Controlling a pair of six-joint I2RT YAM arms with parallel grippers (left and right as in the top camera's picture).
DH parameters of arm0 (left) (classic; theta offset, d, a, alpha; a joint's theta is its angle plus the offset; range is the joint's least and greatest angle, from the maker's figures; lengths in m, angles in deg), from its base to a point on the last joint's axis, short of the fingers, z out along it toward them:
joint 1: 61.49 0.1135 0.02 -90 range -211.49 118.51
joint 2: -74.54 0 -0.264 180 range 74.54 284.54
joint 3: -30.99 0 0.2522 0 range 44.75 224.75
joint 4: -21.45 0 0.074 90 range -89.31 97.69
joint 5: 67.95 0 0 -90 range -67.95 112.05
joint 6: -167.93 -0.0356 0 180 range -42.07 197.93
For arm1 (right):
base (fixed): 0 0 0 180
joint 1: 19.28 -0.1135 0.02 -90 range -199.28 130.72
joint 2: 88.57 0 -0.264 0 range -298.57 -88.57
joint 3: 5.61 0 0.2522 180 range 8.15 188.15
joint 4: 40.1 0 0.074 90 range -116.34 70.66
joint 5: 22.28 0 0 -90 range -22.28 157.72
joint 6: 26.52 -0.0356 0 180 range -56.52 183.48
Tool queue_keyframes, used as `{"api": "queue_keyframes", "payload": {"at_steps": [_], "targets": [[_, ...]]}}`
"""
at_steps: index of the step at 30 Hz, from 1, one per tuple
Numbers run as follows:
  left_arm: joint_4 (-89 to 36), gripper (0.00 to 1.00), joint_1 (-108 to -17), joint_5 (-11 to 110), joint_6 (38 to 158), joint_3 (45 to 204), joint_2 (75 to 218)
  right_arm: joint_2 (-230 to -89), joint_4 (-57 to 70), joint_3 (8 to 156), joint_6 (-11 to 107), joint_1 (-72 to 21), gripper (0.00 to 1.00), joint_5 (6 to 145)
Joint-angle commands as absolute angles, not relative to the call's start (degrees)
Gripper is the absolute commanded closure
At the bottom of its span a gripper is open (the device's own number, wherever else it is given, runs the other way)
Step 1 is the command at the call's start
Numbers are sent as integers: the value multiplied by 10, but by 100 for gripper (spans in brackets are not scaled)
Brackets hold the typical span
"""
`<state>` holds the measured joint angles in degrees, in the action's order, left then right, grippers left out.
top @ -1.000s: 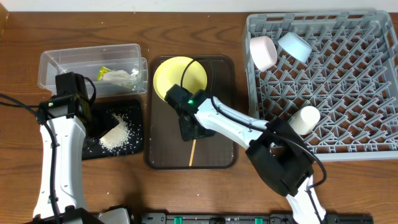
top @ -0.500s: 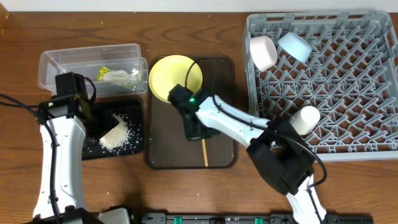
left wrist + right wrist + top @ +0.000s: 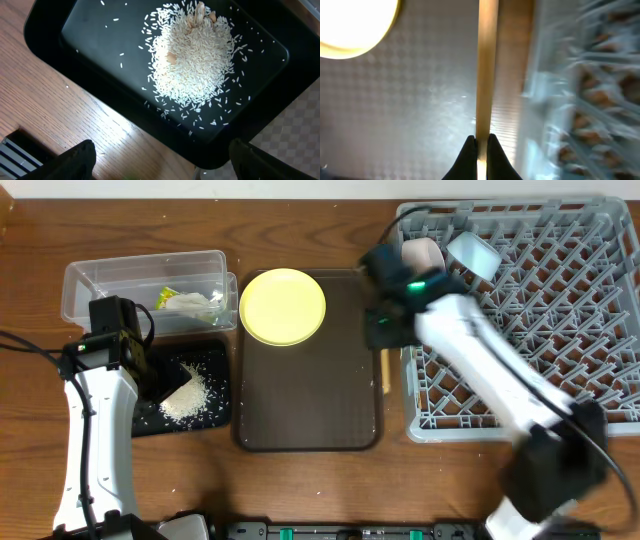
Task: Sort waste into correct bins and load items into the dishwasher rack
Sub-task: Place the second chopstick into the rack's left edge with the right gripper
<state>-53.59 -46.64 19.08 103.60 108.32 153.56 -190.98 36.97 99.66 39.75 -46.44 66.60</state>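
Note:
My right gripper [image 3: 383, 340] [image 3: 481, 142] is shut on a wooden chopstick [image 3: 384, 370] [image 3: 486, 70] and holds it over the right edge of the brown tray, beside the grey dishwasher rack [image 3: 560, 310]. The yellow plate [image 3: 283, 306] lies at the tray's back; its edge shows in the right wrist view [image 3: 355, 25]. A white bowl [image 3: 425, 255] and a light blue bowl [image 3: 472, 252] sit in the rack's back left. My left gripper [image 3: 160, 160] is open above the black tray [image 3: 215, 405] [image 3: 60, 45], which holds rice [image 3: 185, 395] [image 3: 192, 60]. The clear tub [image 3: 90, 280] holds the wrapper [image 3: 166, 296] and tissue [image 3: 195, 304].
The dark brown serving tray [image 3: 310, 395] lies between the black tray and the rack. The wooden table [image 3: 30, 440] shows around everything. The right arm [image 3: 490, 375] stretches across the rack's left part and is motion-blurred.
My right gripper has lifted the chopstick off the brown tray and swung right to the rack's left edge. The plate now lies flat. The left arm has not moved.

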Motion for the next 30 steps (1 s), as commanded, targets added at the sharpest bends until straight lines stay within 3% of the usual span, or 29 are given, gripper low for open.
{"api": "queue_keyframes", "payload": {"at_steps": [1,9,18,23,30], "targets": [[-538,12,-464,188,1038,1087,1531,-1879,391,1000,468,-425,99,660],[-538,12,-464,188,1038,1087,1531,-1888,443,971,516,-361,99,661],[-538,12,-464,188,1038,1087,1531,-1891,335,857,516,-370,99,697],[-538,12,-464,188,1038,1087,1531,-1891,310,844,516,-371,83,694],[-538,12,-464,188,1038,1087,1531,-1889,298,851,516,-370,74,694]]}}
